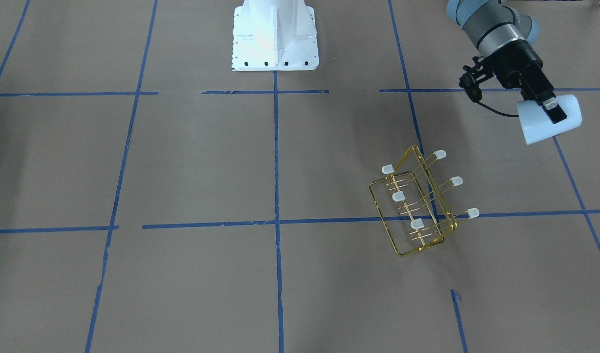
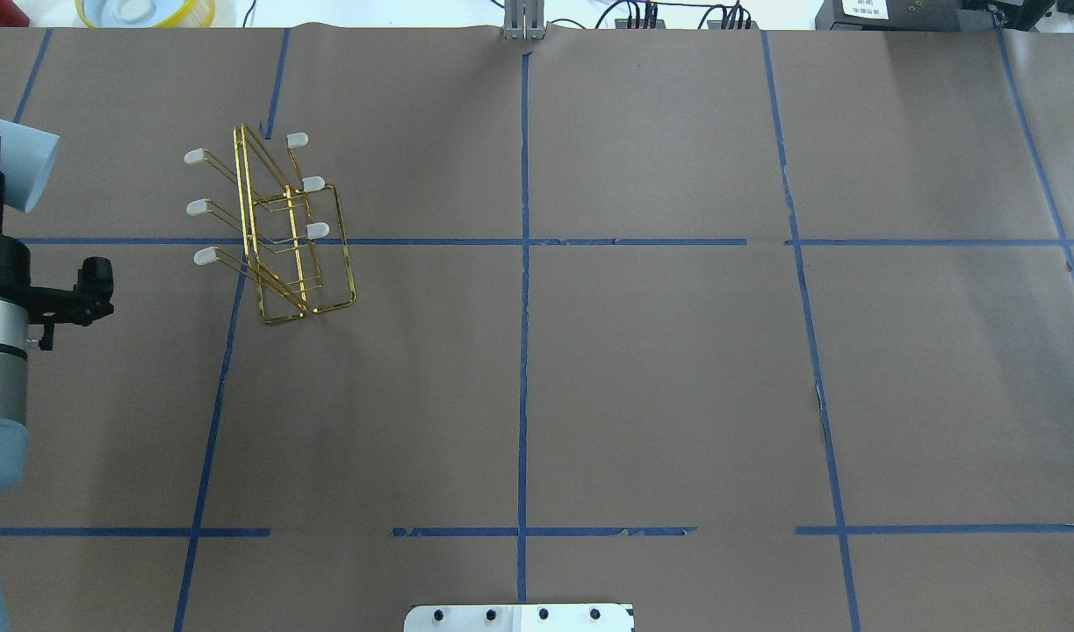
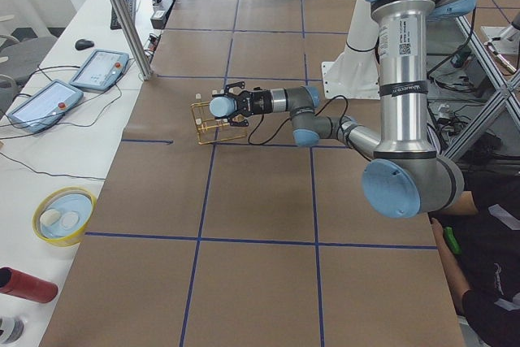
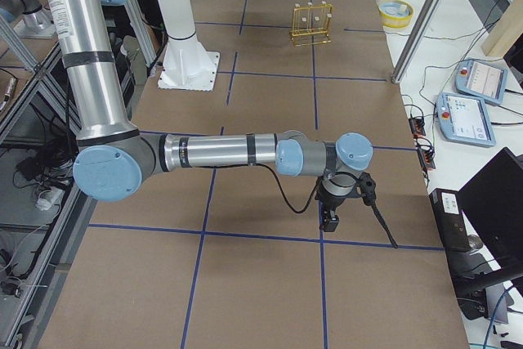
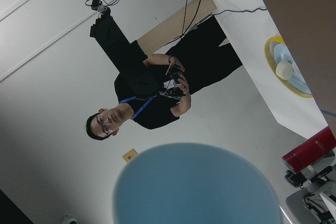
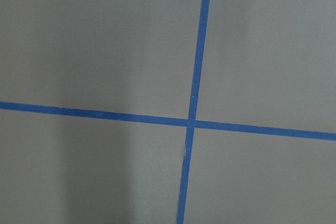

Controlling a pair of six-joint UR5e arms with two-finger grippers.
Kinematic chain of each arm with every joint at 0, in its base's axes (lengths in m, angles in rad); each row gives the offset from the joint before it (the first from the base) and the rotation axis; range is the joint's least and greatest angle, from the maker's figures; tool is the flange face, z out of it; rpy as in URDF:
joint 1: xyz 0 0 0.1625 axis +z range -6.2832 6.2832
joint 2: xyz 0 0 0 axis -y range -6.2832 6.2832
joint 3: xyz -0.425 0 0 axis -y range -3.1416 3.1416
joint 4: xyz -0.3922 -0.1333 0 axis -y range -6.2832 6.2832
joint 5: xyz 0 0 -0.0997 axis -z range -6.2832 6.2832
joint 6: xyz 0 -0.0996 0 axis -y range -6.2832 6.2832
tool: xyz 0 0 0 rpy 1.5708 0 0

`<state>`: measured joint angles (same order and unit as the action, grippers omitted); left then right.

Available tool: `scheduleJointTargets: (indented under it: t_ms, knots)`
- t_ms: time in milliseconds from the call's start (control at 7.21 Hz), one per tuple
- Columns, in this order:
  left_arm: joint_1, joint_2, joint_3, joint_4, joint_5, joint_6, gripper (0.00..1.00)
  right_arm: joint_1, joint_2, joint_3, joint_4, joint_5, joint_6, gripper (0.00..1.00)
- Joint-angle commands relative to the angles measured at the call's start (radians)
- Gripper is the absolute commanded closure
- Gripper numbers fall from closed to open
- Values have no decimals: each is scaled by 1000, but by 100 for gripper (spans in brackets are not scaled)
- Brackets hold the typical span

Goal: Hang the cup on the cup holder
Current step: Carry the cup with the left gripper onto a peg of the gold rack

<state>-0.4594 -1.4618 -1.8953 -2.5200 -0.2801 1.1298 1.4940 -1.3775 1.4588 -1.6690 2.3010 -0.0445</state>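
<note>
The cup (image 1: 533, 122), pale blue-white and lying sideways in the air, is held in my left gripper (image 1: 555, 113), which is shut on it well above the table. It also shows at the left edge of the overhead view (image 2: 29, 162), in the exterior left view (image 3: 219, 107), and its blurred round end fills the bottom of the left wrist view (image 5: 197, 187). The gold wire cup holder (image 1: 399, 196) stands tilted on the table, its capped prongs bare; it also shows in the overhead view (image 2: 248, 211). The cup is apart from the holder, off to its side. My right gripper (image 4: 331, 218) hangs over the table far from both; I cannot tell whether it is open.
The robot's white base (image 1: 275, 37) stands at the table's robot side. A yellow-rimmed bowl (image 3: 63, 215) and a red can (image 3: 24, 284) lie on the white side table beyond the brown one. An operator (image 5: 142, 108) stands there. The right wrist view shows only taped table (image 6: 191, 121).
</note>
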Motion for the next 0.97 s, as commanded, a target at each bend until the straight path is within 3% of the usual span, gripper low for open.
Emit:
scheduleJointTargets:
  t_ms: [0, 277, 832]
  knots:
    - [68, -49, 83, 19, 67, 25, 100, 0, 0, 0, 0, 0, 0, 0]
    - [108, -98, 149, 23, 189, 25, 100, 0, 0, 0, 0, 0, 0, 0]
    - [140, -164, 217, 35, 229, 22, 100, 0, 0, 0, 0, 0, 0, 0]
